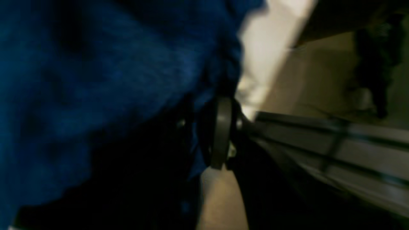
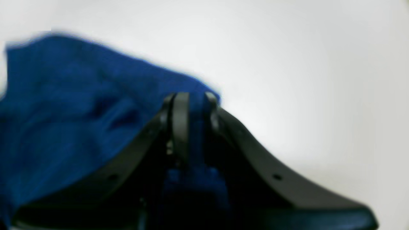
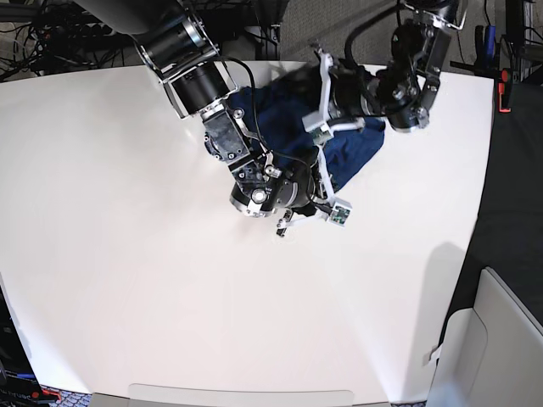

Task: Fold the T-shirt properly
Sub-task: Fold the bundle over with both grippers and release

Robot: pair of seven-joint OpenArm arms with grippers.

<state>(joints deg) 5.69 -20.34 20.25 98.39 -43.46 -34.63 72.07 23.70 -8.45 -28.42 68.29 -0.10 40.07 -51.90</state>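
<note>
At the wrist of the left arm, one gripper (image 1: 204,127), its dark fingers close together and grasping a portion of the T-shirt (image 1: 127,73). Fabric passes between the fingers and shows below them.

At the wrist of the right arm, one gripper (image 2: 193,124), its fingertips a narrow gap apart at the edge of the T-shirt. Blue cloth shows in the gap; whether it is pinched or merely lies behind, cannot be told.

Between and beneath the two arms, one T-shirt, dark navy blue, plain, bunched and creased. It occupies the upper middle of the base view, partly hidden by both arms. In the right wrist view, a slanting edge of cloth runs toward the fingertips, with folds to the left of them.

Over the shirt, two jointed arms, black with metallic fittings: the right arm (image 3: 225,123), reaching down across the cloth, its end near the lower edge of the shirt; the left arm (image 3: 403,93), reaching in from the opposite upper side.

Under the shirt, one white table (image 3: 153,263), broad and smooth, extending toward the lower side of the base view. At the lower right of that view, beside the table, one pale panel-like object (image 3: 509,348).
</note>
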